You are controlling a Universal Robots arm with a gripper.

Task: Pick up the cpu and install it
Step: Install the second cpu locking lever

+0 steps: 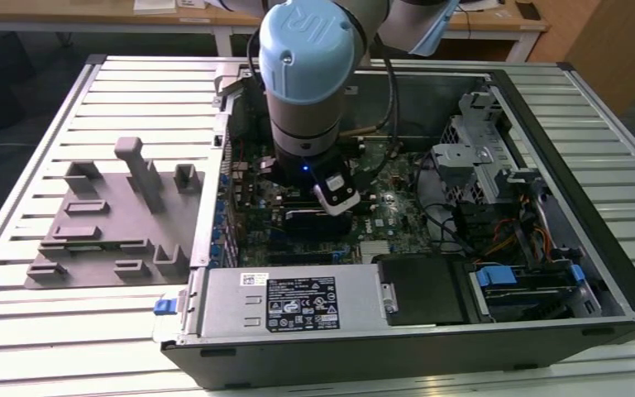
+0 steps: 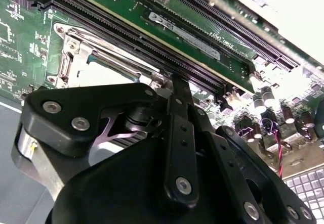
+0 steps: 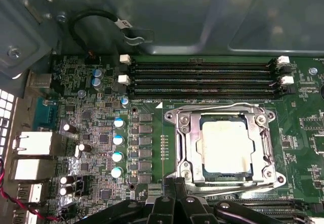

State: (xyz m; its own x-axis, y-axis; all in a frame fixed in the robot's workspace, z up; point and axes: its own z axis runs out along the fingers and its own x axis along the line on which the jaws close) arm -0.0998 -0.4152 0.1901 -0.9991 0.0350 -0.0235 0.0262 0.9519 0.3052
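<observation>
- The gripper [image 3: 174, 204] hangs low over the motherboard [image 3: 101, 133] inside the open computer case [image 1: 615, 273]; its fingers look drawn together, holding nothing.
- Just beyond the fingertips, the cpu [image 3: 226, 147] lies seated in its socket frame [image 3: 185, 133].
- Past the socket run the memory slots [image 3: 202, 77].
- Farther still stands the case wall [image 3: 202, 16].

The claw [image 3: 172, 204] is hanging close over the motherboard [image 3: 101, 133], with open air above the cpu [image 3: 227, 145] just ahead of it. The metal socket frame [image 3: 185, 138] is ringing that chip, memory slots [image 3: 202, 80] are lying beyond, and upright capacitors [image 3: 117, 140] are crowding one side.
</observation>
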